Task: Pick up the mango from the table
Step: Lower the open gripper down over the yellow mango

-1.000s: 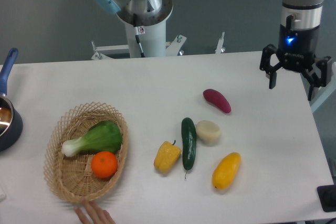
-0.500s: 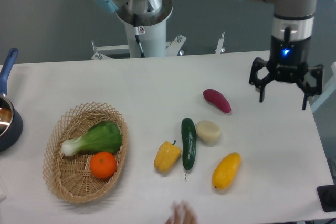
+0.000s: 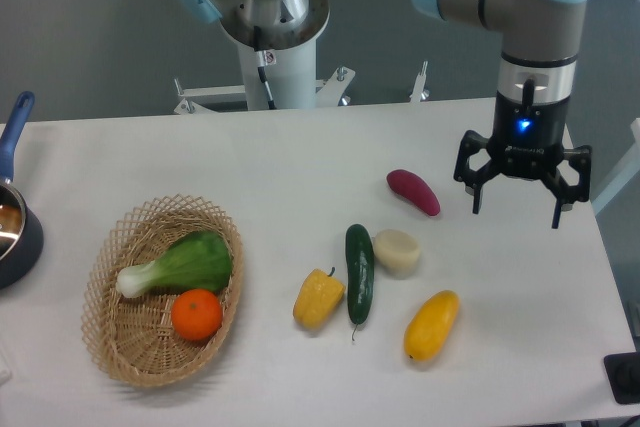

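The mango (image 3: 431, 325) is a smooth yellow-orange oval lying on the white table (image 3: 280, 167), near the front right. My gripper (image 3: 516, 215) hangs above the table at the right, behind the mango and a little to its right, well apart from it. Its fingers are spread wide and hold nothing.
A purple sweet potato (image 3: 413, 192), a pale round item (image 3: 397, 251), a green cucumber (image 3: 359, 273) and a yellow bell pepper (image 3: 318, 298) lie left of the mango. A wicker basket (image 3: 120, 347) at the left holds bok choy and an orange. A pot (image 3: 14, 232) sits at the left edge.
My gripper has moved left and slightly down, toward the middle of the table. A hand at the front edge has withdrawn from view.
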Tool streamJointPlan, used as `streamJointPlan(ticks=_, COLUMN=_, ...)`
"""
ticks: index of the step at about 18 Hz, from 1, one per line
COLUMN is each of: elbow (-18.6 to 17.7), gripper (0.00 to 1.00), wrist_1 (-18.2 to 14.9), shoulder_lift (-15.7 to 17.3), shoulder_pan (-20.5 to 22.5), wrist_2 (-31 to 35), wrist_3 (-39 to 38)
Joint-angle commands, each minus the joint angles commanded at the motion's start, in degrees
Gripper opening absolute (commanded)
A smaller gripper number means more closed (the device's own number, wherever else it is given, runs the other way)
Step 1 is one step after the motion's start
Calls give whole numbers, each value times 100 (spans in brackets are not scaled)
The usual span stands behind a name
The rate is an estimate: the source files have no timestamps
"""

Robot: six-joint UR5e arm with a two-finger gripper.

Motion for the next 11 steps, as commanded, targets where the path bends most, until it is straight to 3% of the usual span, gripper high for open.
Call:
streamJointPlan(ticks=3, elbow=61, gripper=100, wrist_1=35, shoulder_lift=-263, shoulder_pan=-299, wrist_2=457, wrist_3=-327)
streamJointPlan(ticks=6, elbow=87, gripper=100, wrist_1=315, shoulder_lift=-640, shoulder_pan=-545, wrist_2=888, wrist_3=-336)
streamJointPlan(ticks=11, elbow=211, gripper=100, wrist_1=466, shoulder_lift=-1186, shoulder_pan=-678, wrist_2=872, wrist_3=-345)
